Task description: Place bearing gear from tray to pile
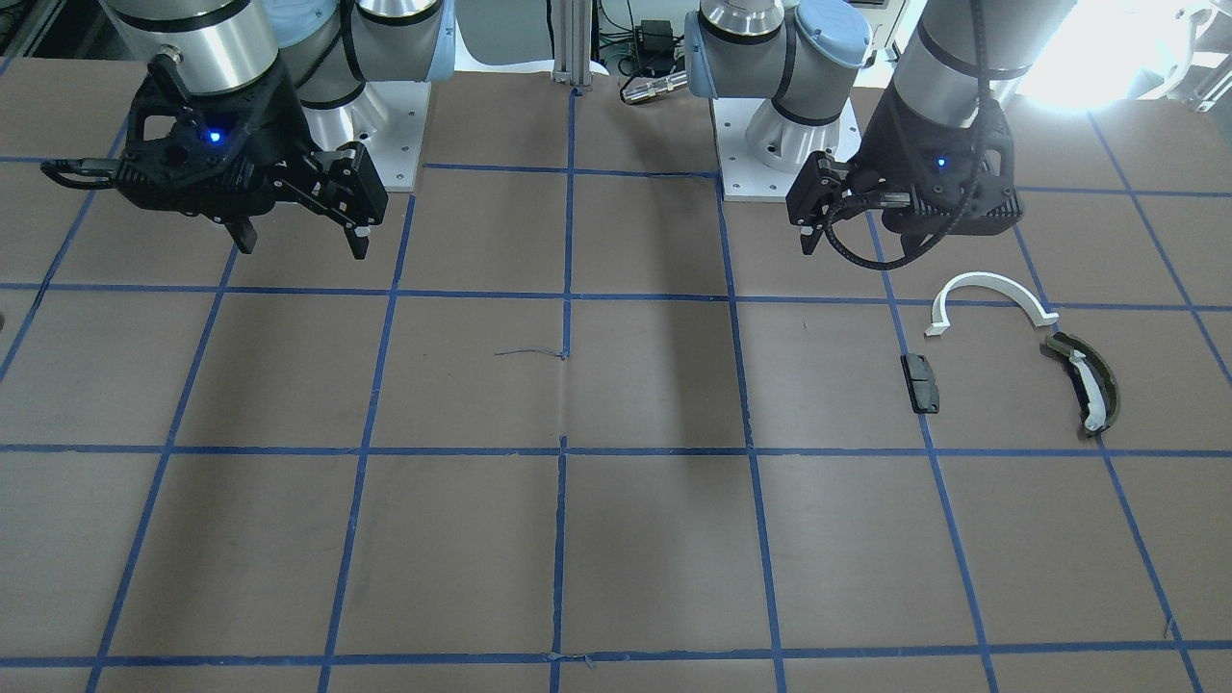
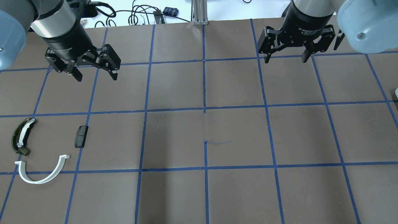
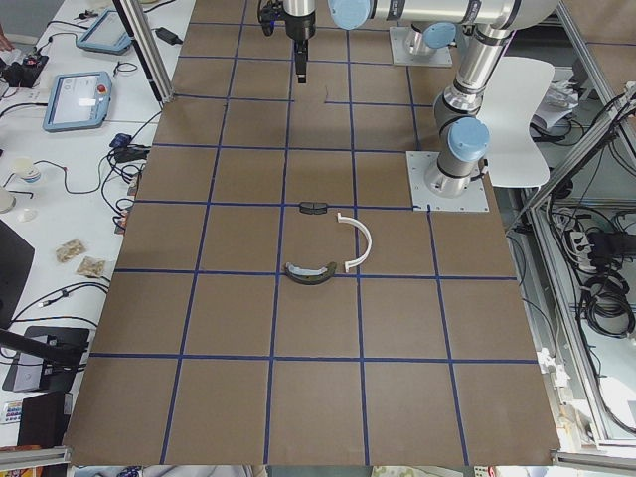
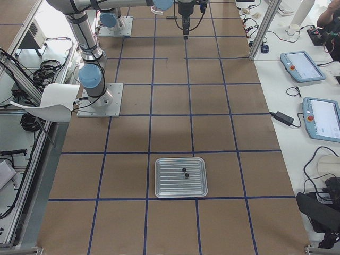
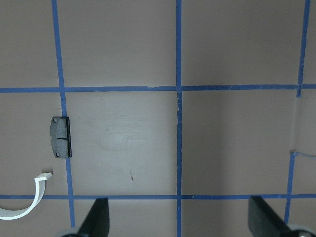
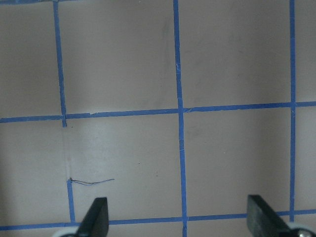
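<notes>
Closest to the lens in the right-end view is the metal tray (image 4: 166,187), sitting on the brown table (image 2: 199,193) at the robot's right end, and inside it, close together near the middle, are two small dark bearing gears (image 4: 183,170), too small to make out in detail. Right across at the other end of the table is the pile (image 1: 920,383), on the robot's left side: a white half-ring (image 1: 991,280) lying flat, a dark block (image 2: 81,136) on a blue tape line (image 2: 204,84), and an olive curved piece (image 2: 19,140) with a white strip, its end just beside one end of the half-ring. The three pieces lie near one another. Up above, the left gripper (image 2: 96,77) hangs over the table, fingers spread wide and holding nothing; its wrist camera catches the block and one tip of the half-ring off to the side. The right gripper (image 2: 286,59) hovers well apart from it, jaws likewise wide and bare, only taped table beneath.
</notes>
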Controlling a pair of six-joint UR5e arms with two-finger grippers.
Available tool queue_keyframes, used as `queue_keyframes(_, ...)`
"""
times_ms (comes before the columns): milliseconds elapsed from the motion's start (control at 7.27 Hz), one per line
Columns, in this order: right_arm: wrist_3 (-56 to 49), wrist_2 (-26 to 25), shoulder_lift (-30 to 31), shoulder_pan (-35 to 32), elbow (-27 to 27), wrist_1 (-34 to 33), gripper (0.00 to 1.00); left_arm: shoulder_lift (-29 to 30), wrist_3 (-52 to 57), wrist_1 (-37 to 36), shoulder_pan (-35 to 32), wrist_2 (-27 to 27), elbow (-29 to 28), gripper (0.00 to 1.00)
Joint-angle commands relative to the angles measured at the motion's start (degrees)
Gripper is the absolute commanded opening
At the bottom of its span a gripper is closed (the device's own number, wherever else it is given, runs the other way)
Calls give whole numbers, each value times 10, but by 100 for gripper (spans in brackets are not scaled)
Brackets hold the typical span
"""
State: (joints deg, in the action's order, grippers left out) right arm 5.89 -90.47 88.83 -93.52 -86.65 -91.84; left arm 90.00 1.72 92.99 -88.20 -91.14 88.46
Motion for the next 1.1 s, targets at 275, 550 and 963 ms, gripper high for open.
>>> queue_keyframes(275, -1, -1, 0, 0, 1, 1, 100, 0, 0, 0, 0, 0, 0, 100)
queue_keyframes(550, -2, 0, -1, 3, 7, 2, 100, 0, 0, 0, 0, 0, 0, 100)
queue_keyframes(963, -4, -1, 0, 19, 25, 2, 100, 0, 0, 0, 0, 0, 0, 100)
